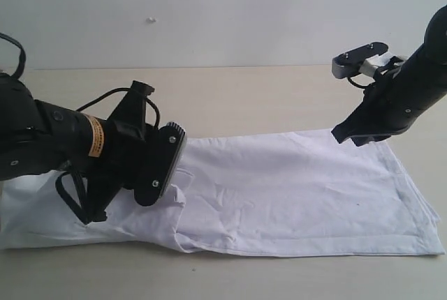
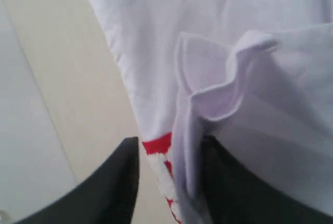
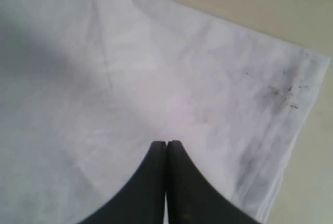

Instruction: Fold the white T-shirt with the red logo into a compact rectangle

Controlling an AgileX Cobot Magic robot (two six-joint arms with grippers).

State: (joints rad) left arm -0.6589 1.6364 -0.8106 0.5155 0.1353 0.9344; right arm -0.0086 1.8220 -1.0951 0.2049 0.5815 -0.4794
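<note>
So the white short-sleeved cotton T-shirt (image 1: 293, 195) is lying on the pale beige tabletop (image 1: 265, 98) as one long strip, running across most of the exterior view, with a plain light wall (image 1: 209, 14) sitting behind it all. The cloth is lying pretty flat on the right half and is bunching up a bit toward the left.

The left gripper (image 2: 169, 151) is hanging over that bunched part, left of the middle of the strip. In its wrist view, the two black fingers (image 2: 117, 182) are standing apart with a raised, curled fold of white fabric running between them. The fold is leaning against one finger, and there's a visible gap on the other side, so the jaws are looking open around the cloth rather than clamped on it. A bit of the red bubble-outlined logo patch (image 2: 157, 145) with white lettering is peeking out from under the edge of the fold right there in the gap. I'm only seeing a sliver of it, and it isn't showing from the exterior view.

The right gripper (image 3: 166, 146) is hanging over the far right part of the shirt, near the hemmed edge. Its jaws are pressing tight together with nothing between them. The tips aren't touching the fabric. Some small dark specks (image 3: 281, 91) are showing on the cloth close to the hem.
</note>
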